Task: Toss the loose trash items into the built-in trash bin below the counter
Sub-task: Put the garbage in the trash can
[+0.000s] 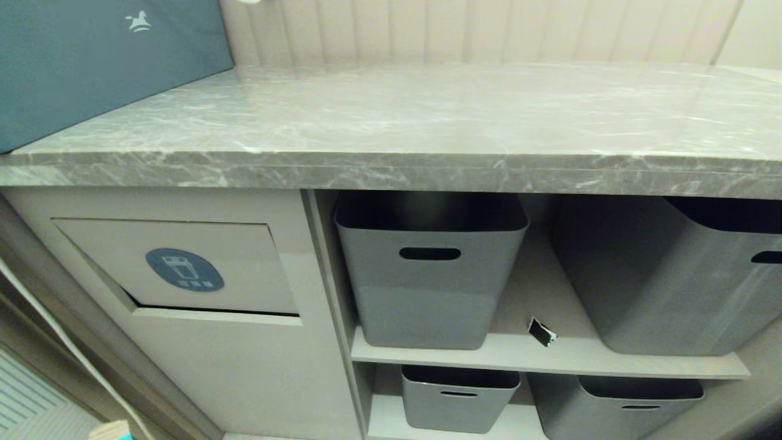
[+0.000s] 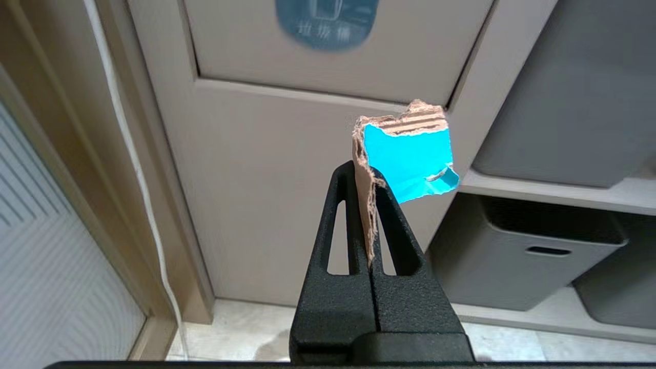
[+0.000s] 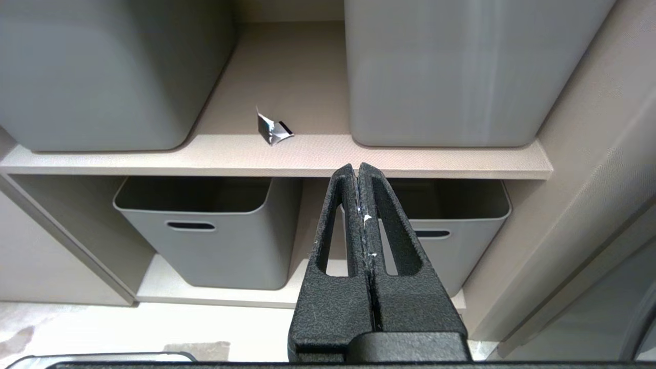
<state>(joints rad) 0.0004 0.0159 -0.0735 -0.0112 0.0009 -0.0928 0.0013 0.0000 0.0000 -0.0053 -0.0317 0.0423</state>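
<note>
While the left gripper (image 2: 370,177) hangs low in front of the beige cabinet, its two black fingers are squeezed tight on a torn scrap (image 2: 405,154) that is bright teal on one side and brown cardboard on the other. That scrap sticks up past the fingertips and sits just below the built-in trash bin (image 2: 328,56), whose flap has a blue oval sticker. From the head view, the flap of the built-in trash bin (image 1: 183,269) tilts a little, so a thin dark gap shows along its bottom edge. Above it runs the counter (image 1: 391,116), a long grey marble slab with white lines. The right gripper (image 3: 357,169) is pressed together with nothing big in it, only tiny white specks between its fingers. It points at the shelf (image 3: 287,154) next to the bin. A small black piece with white edges (image 3: 273,128) lies on that shelf, between two grey tubs (image 3: 102,77), apart from both. Two more grey tubs sit on the shelf below.
</note>
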